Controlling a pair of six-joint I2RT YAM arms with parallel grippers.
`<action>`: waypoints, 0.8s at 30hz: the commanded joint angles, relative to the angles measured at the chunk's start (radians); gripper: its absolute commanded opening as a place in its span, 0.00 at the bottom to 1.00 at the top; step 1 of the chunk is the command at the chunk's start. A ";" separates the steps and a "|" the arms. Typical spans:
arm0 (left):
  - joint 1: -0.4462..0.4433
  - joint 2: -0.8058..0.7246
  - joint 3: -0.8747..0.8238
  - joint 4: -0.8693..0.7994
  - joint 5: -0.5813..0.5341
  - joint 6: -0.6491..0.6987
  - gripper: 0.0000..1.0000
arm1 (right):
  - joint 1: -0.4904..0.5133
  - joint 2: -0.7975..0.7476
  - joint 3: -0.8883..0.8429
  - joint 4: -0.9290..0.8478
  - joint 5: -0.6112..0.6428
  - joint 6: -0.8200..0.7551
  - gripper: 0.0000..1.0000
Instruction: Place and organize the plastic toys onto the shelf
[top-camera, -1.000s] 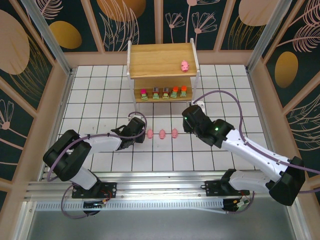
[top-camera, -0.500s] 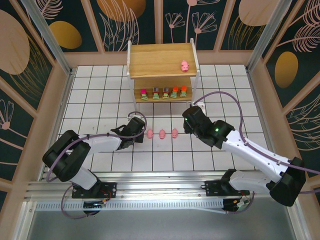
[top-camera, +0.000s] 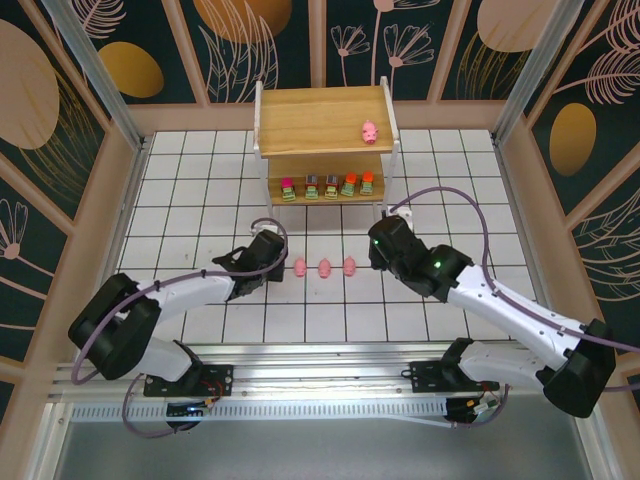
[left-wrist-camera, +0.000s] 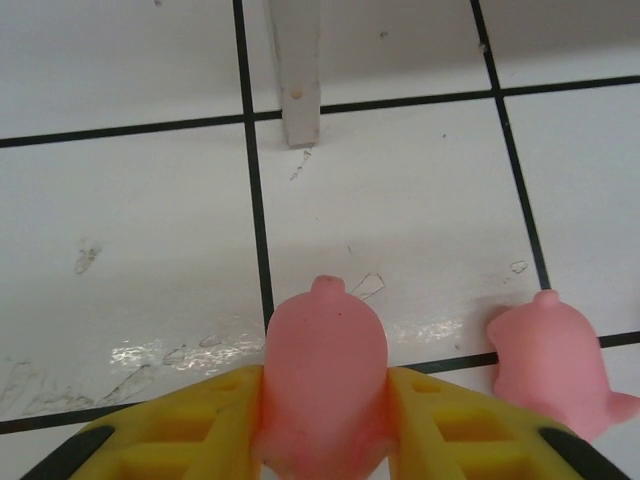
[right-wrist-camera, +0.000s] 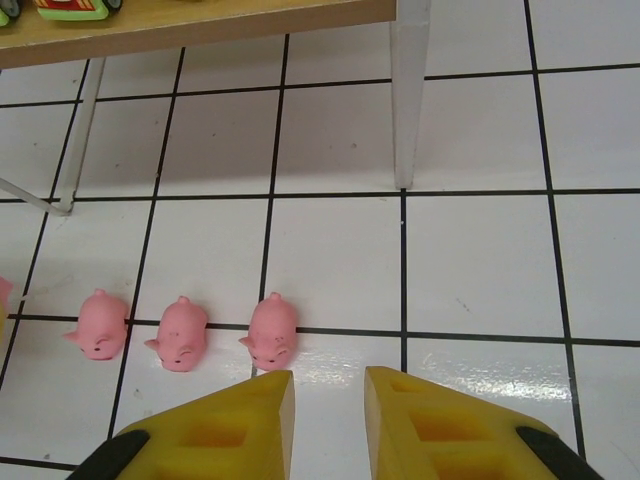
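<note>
Where the left arm reaches across the desk (top-camera: 200, 200), the left pincer (left-wrist-camera: 325, 395) is clamped on a held pig (left-wrist-camera: 325, 350), one yellow finger pressed to each flank at its head end. The long axis of this pig runs along the pincer's line of reach, tail nub leading towards a white shelf leg (left-wrist-camera: 296, 70) further off. It sits low over the tiles; contact with the desk cannot be confirmed.

Just to its right, not touching it, a row of three pigs (right-wrist-camera: 180, 333) lies on the desk. The row runs left to right, with small gaps between the pigs. Each has its long axis near to far, tail to the far side and face to the near side, turned slightly left.

The right pincer (right-wrist-camera: 329, 400) hovers near the right end of that row, jaws narrowly apart with nothing between them.

The shelf (top-camera: 320, 120) stands at the far middle of the desk. One shelved pig (top-camera: 370, 130) rests at the right of the top board; its heading is too small to read. Five blocky toys (top-camera: 330, 186) stand in a left-to-right line on the lower board (top-camera: 320, 168).
</note>
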 joint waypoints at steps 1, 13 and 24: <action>-0.002 -0.061 0.044 -0.072 -0.035 -0.006 0.34 | 0.001 -0.022 -0.030 0.033 0.000 0.011 0.26; -0.131 -0.125 0.232 -0.251 -0.141 -0.037 0.36 | -0.006 -0.050 -0.067 0.066 -0.015 0.000 0.26; -0.165 -0.088 0.481 -0.357 -0.126 -0.036 0.36 | -0.012 -0.091 -0.094 0.080 -0.021 0.001 0.25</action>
